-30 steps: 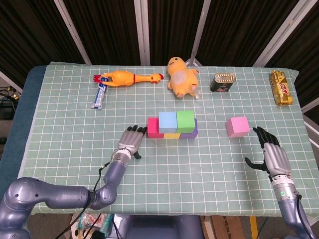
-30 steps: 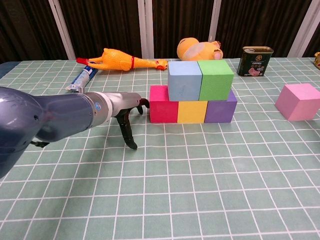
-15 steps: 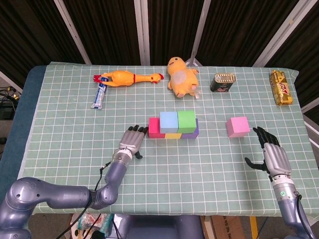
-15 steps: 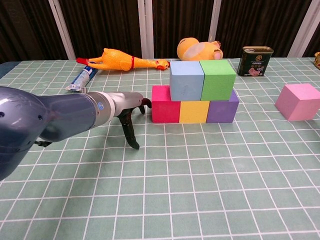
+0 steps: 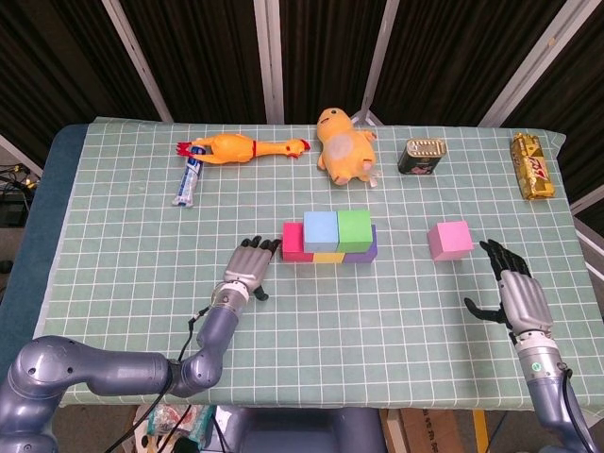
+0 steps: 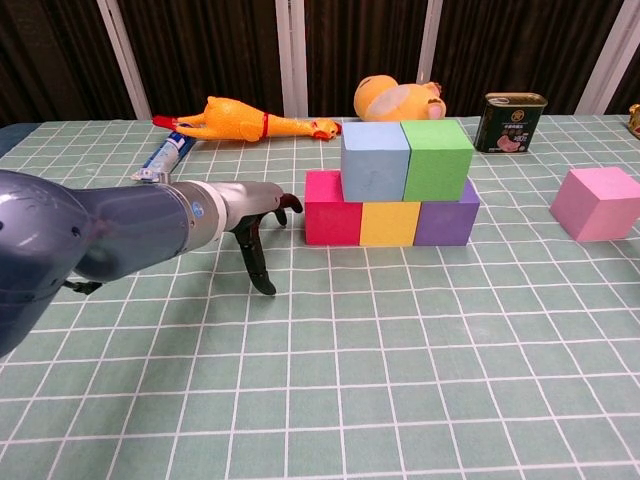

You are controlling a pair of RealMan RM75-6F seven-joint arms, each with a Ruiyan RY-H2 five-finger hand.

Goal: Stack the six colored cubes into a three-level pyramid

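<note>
Five cubes stand mid-table as two levels. The red cube [image 5: 293,242] [image 6: 332,208], yellow cube [image 5: 327,257] [image 6: 388,222] and purple cube [image 5: 365,253] [image 6: 446,215] form the bottom row. On top sit the blue cube [image 5: 321,227] [image 6: 374,160] and green cube [image 5: 354,226] [image 6: 437,158]. A pink cube [image 5: 449,240] [image 6: 602,203] lies alone to the right. My left hand [image 5: 247,269] [image 6: 250,215] rests on the table just left of the red cube, fingers stretched toward it and holding nothing. My right hand [image 5: 514,293] is spread open in front and to the right of the pink cube, seen only in the head view.
Along the far edge lie a rubber chicken [image 5: 243,148], a toothpaste tube [image 5: 189,177], a yellow plush duck [image 5: 344,144], a tin can [image 5: 424,156] and a gold-wrapped bar [image 5: 532,166]. The green checked cloth [image 5: 377,311] covers the table.
The five-cube stack has slid slightly to the right, and my left hand's fingertips have followed it. The pink cube and my right hand have stayed put.
</note>
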